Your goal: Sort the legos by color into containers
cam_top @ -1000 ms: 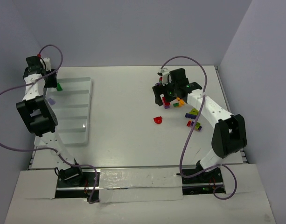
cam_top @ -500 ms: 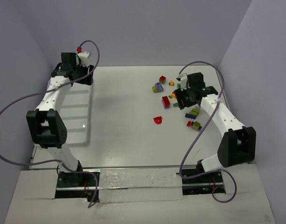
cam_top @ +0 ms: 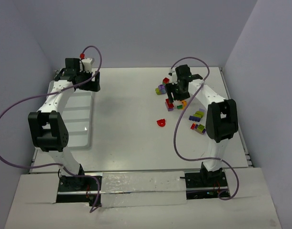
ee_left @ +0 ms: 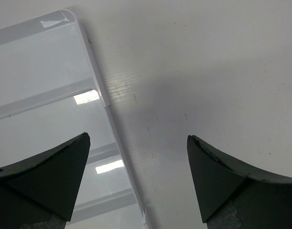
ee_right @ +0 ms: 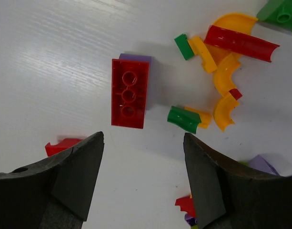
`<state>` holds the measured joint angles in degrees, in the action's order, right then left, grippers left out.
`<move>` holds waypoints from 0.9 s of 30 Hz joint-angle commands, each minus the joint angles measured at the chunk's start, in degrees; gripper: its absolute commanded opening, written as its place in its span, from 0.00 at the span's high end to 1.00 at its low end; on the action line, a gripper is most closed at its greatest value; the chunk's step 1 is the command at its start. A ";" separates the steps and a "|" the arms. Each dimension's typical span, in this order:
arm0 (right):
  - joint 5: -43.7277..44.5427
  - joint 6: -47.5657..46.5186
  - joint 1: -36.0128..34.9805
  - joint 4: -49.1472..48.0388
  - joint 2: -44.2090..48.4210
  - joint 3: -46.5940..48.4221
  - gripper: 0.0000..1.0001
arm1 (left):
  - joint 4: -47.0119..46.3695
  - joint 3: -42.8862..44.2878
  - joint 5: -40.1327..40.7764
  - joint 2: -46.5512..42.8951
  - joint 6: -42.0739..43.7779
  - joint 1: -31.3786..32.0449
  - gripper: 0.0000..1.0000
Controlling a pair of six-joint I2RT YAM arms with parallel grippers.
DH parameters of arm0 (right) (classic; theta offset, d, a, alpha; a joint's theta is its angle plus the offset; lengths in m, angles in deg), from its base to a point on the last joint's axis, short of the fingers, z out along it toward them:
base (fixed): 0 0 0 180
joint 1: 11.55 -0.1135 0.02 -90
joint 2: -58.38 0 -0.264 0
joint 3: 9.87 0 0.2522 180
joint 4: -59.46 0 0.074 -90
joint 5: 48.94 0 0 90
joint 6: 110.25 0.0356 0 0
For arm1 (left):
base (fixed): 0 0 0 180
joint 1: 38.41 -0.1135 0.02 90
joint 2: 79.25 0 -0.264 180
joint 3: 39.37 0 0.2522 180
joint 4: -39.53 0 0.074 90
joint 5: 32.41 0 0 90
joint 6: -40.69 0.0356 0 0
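Left end effector (ee_left: 136, 140) open above white translucent plastic tray (ee_left: 36, 57) corner; right end effector (ee_right: 143, 138) open over red rectangular plastic brick (ee_right: 129, 100).

Small red, orange, green and purple plastic lego bricks (ee_right: 130, 100) are lying loose, clustered at right. White translucent ridged plastic tray (cam_top: 81, 119) is sitting flat at left, well apart.

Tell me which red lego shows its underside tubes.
The rectangular red brick, three underside tubes up, sitting on a purple piece. The long red piece is a smooth curved channel; the small red scrap shows none.
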<state>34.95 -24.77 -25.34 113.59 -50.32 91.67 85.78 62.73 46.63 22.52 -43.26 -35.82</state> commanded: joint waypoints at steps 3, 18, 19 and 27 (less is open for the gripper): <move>1.33 1.67 -1.15 1.73 -5.34 6.47 0.25 | -2.35 0.56 -1.65 -1.97 -1.40 0.36 0.06; 2.07 2.10 -2.11 3.04 -13.73 13.03 0.37 | -2.35 0.56 -1.04 -0.53 -1.13 0.40 0.06; 1.98 2.02 -2.11 3.35 -13.95 13.29 0.41 | -2.30 0.65 -1.04 -0.48 -1.13 0.40 0.06; 1.03 1.97 -2.11 4.35 -13.98 13.13 0.60 | -1.33 1.77 -2.36 0.35 -1.74 0.40 0.07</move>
<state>35.90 -22.98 -27.16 116.87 -64.70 102.40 85.65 62.70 46.18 22.67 -44.26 -35.82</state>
